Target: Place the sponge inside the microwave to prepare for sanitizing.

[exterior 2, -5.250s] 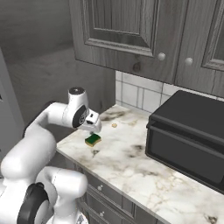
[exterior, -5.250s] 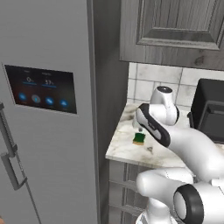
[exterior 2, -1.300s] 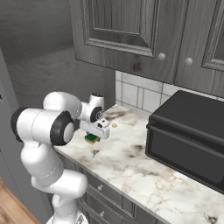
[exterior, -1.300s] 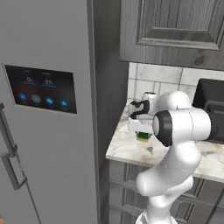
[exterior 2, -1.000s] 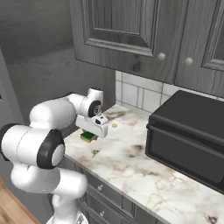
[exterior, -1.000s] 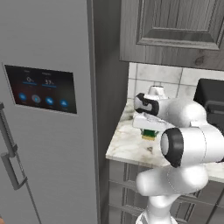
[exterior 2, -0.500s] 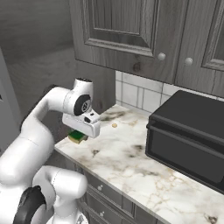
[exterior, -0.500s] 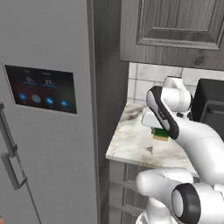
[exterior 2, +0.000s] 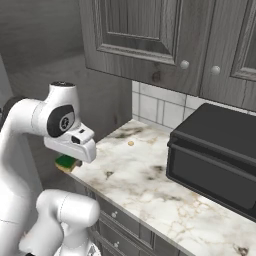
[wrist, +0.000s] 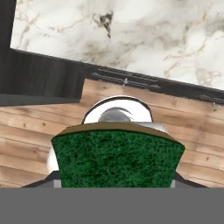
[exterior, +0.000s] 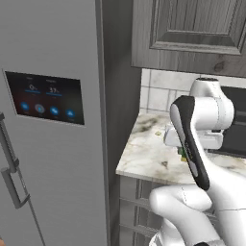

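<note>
The sponge (wrist: 116, 157) hangs off the counter with my gripper (wrist: 116, 177) shut on it, and its dark green face covers the lower middle of the hand view. From the right base view the sponge (exterior 2: 65, 161) peeks out under the white hand, with the gripper (exterior 2: 69, 157) at the marble counter's front edge. In the left base view the arm hides most of the sponge (exterior: 183, 153). The microwave (exterior 2: 215, 160) is a black box at the counter's right with its door shut, and the microwave (exterior: 235, 127) is partly behind the arm.
A grey refrigerator (exterior: 48, 120) with a touch panel stands left of the counter (exterior 2: 150, 185). Dark upper cabinets (exterior 2: 150, 35) hang above. A small beige crumb (exterior 2: 131, 143) lies near the tiles. Drawers (exterior 2: 120, 225) and wooden floor (wrist: 39, 127) lie below the counter edge.
The arm has swung round and the hand has carried the sponge back toward me, off the counter's front edge. The microwave has not changed.
</note>
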